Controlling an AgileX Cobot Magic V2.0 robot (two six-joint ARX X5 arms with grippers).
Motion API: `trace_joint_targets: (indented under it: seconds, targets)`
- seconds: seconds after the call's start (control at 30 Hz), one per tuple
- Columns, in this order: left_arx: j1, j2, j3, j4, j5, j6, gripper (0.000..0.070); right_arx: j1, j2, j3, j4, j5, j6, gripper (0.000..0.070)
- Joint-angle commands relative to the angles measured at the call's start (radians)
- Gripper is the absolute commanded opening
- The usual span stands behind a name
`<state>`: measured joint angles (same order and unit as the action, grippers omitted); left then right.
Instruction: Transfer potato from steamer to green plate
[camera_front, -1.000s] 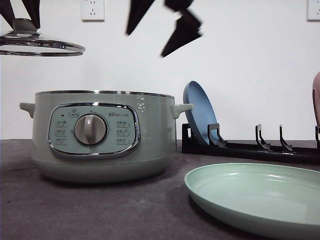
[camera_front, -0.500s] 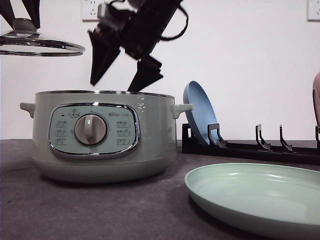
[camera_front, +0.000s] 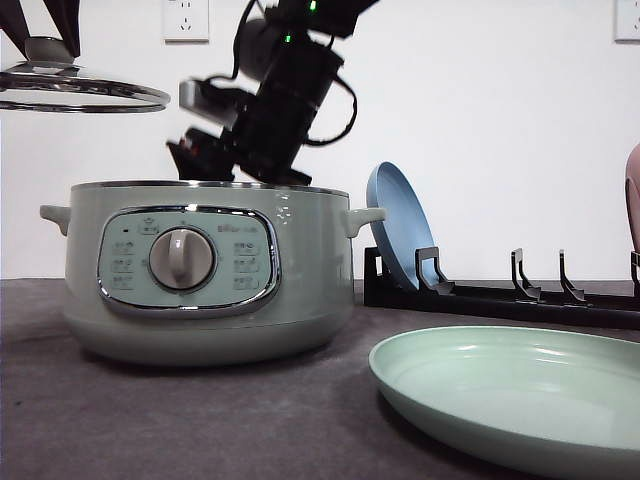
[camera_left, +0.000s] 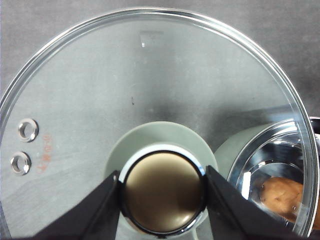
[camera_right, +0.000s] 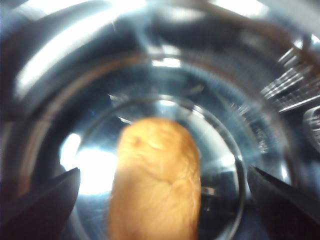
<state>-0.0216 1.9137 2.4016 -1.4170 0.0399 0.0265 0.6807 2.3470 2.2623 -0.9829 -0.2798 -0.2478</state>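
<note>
Right gripper (camera_right: 162, 200) fingertips are out of sight in the front view, dropped behind the steamer (camera_front: 205, 270) rim; the arm body blocks the rest. The right wrist view is motion-blurred, and its two fingers show as dark wedges at the frame edges, spread wide with nothing between them but the potato (camera_right: 155, 182) below. No contact visible.

Potato sits on the shiny metal floor inside the steamer, roughly centred between the spread fingers. Orange-brown, oblong, matte skin with faint creases; its near end is cut off by the frame edge. In the left wrist view a slice of it shows through the glass at the frame edge, inside the chrome inner wall.

Left gripper (camera_left: 162, 192) is clamped on the knob (camera_left: 162, 192) of the glass lid (camera_left: 100, 100), fingers pressed on both sides. Lid hangs in the air left of and above the steamer, partly cropped in the front view.

Green plate (camera_front: 500, 395) lies flat on the grey table (camera_front: 150, 420) right of the steamer, cut off at the frame edge. A blue plate (camera_front: 395, 225) stands in a black rack (camera_front: 500, 295) behind.
</note>
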Motion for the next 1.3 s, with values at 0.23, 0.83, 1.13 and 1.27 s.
trace_joint_targets:
  seconds: [0.23, 0.83, 1.13, 1.27]
  targets:
    - [0.003, -0.021, 0.046, -0.027, 0.004, 0.0, 0.0, 0.015, 0.047, 0.027, 0.002, 0.0, 0.001, 0.068]
    - [0.003, -0.021, 0.046, -0.027, 0.004, -0.001, 0.0, 0.051, 0.047, 0.026, -0.02, 0.1, 0.011, 0.0488]
    - [0.003, -0.021, 0.046, -0.026, 0.004, -0.001, 0.0, 0.054, 0.043, 0.031, -0.034, 0.101, 0.042, 0.0262]
    - [0.003, -0.021, 0.046, -0.024, 0.004, -0.001, 0.0, 0.055, 0.012, 0.059, -0.067, 0.102, 0.05, 0.0233]
